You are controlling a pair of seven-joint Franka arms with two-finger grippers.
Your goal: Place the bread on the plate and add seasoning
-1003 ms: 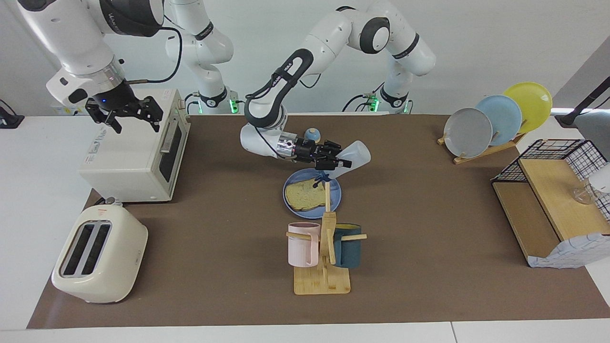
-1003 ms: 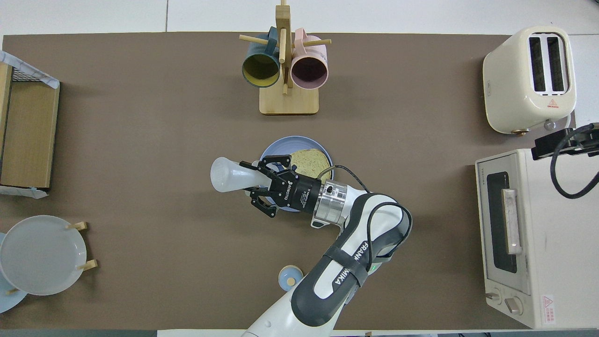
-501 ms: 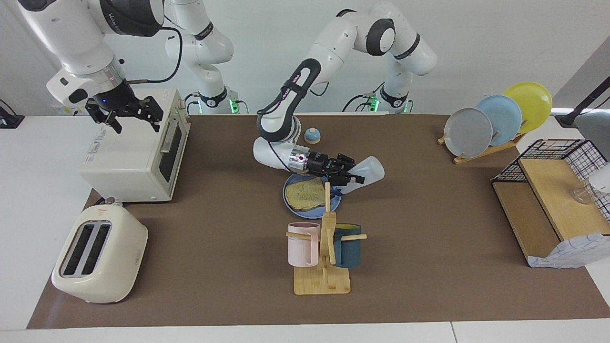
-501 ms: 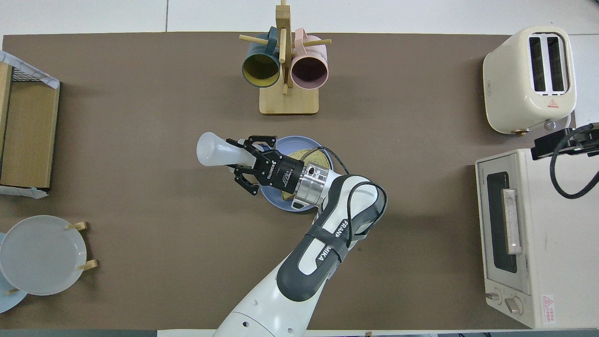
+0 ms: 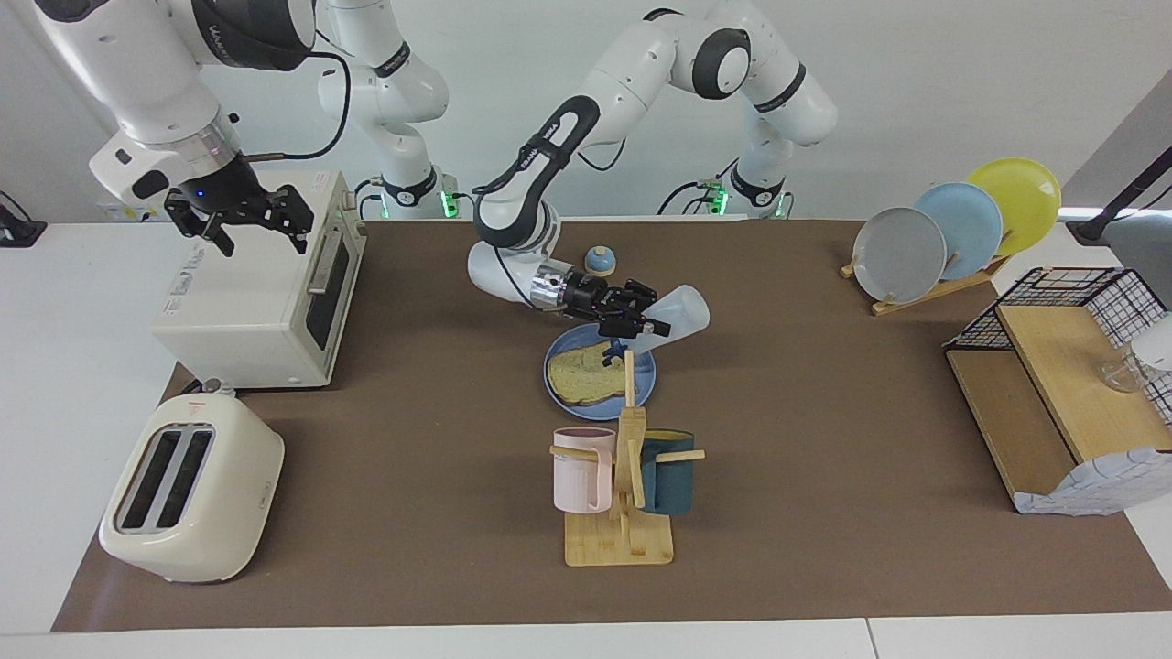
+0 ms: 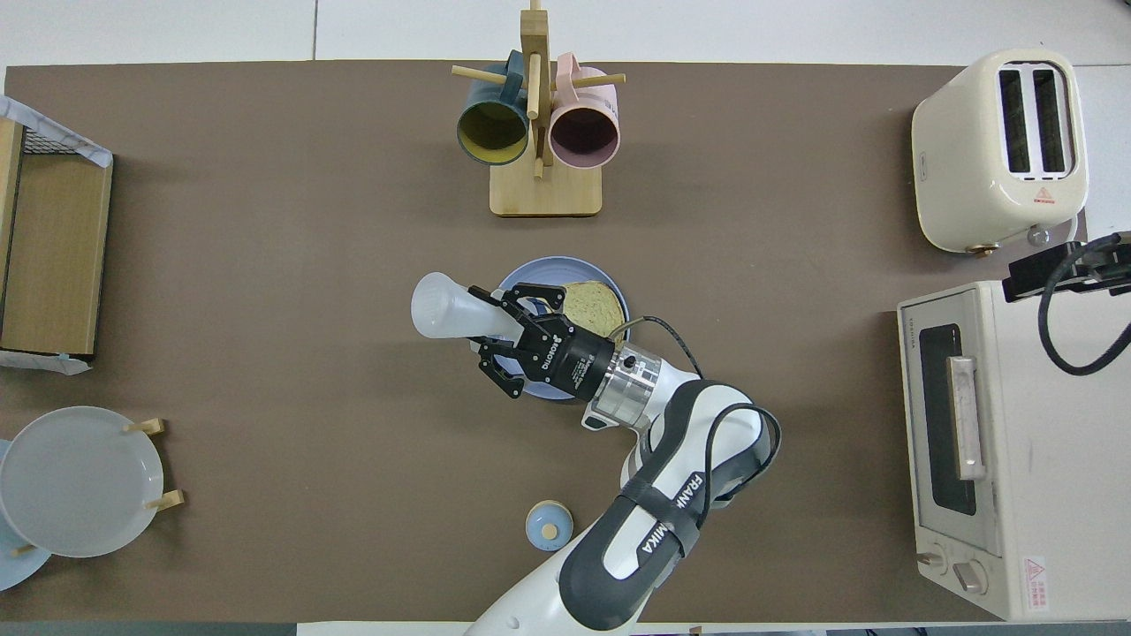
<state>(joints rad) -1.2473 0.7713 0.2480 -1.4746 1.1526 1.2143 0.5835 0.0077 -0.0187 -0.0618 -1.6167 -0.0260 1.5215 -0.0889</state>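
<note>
Clamped on the tipped seasoning (image 5: pixel 673 314), the left hand (image 5: pixel 638 322) has swung back over the plate (image 5: pixel 646 389) where the bread (image 5: pixel 586 373) lies, so shaking seems underway, while the right hand (image 5: pixel 261 222) waits wide over the toaster oven (image 5: pixel 265 302).

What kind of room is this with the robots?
Probably a robot lab set up like a pretend kitchen: a toaster, a toaster oven and a mug rack sit on a brown table mat, with plain white walls.

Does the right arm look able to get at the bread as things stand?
Probably not: the left hand holds the seasoning bottle sideways beside the bread, crowding the plate. The right hand waits over the toaster oven.
</note>
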